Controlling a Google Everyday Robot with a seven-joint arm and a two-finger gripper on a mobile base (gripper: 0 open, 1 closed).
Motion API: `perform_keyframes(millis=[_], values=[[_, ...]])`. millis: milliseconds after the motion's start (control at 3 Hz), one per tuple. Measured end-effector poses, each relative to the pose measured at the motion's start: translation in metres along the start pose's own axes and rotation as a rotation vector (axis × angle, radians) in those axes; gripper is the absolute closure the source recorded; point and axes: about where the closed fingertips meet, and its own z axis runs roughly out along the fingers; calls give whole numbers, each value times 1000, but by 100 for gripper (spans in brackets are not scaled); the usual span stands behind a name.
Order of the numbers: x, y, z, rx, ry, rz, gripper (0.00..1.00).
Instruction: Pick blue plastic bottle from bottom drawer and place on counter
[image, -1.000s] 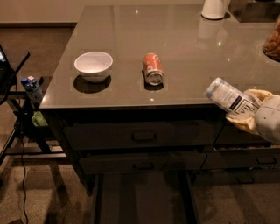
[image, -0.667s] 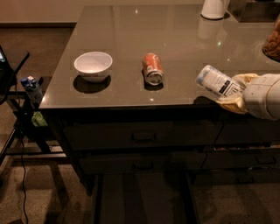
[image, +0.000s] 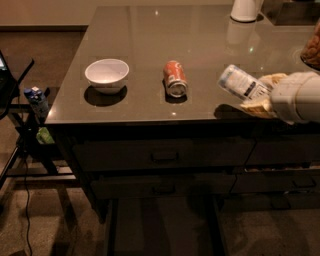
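Jaws: clamped on your bottle, tilted, just above the counter near its right front edge. Gripper: at about the same height as a second ago. Remaining: set-down only.

The room was dim. Beyond the far left corner of the counter, a pale wall met the brown floor. Beside the left edge stood a black metal stand, and a thin cable lay on the speckled floor.
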Motion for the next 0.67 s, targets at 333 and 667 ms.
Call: perform_keyframes(millis=[333,667], values=[[-15,-10,24,-32,-3,8,100],[-17,-8,51,-90,7,5,100]])
